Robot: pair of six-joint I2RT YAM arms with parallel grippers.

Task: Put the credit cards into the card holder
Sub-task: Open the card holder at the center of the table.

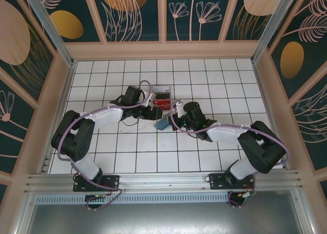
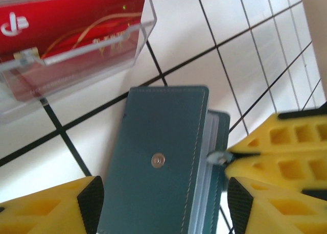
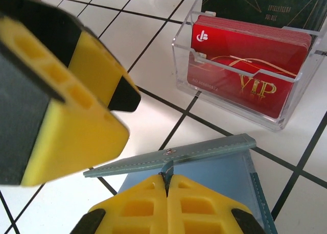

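Observation:
The teal card holder (image 2: 153,167) is held up over the white tiles with a metal snap on its cover and pale sleeves showing along its right edge. My left gripper (image 2: 163,206) is open, its black pads standing on either side of the holder. The right gripper (image 3: 167,179) is shut on a small teal tab of the card holder (image 3: 173,155), whose cover is raised edge-on above the light blue inside. Red credit cards (image 3: 245,70) stand stacked in a clear tray. From above, the left gripper (image 1: 153,113) and right gripper (image 1: 172,119) meet over the holder (image 1: 162,124).
The clear plastic tray (image 1: 162,97) with the red cards stands just beyond the holder; its front wall (image 2: 76,55) is close to the holder's far edge. Wooden walls enclose the tiled floor (image 1: 204,80). My left arm's yellow finger (image 3: 66,116) looms close beside the right gripper.

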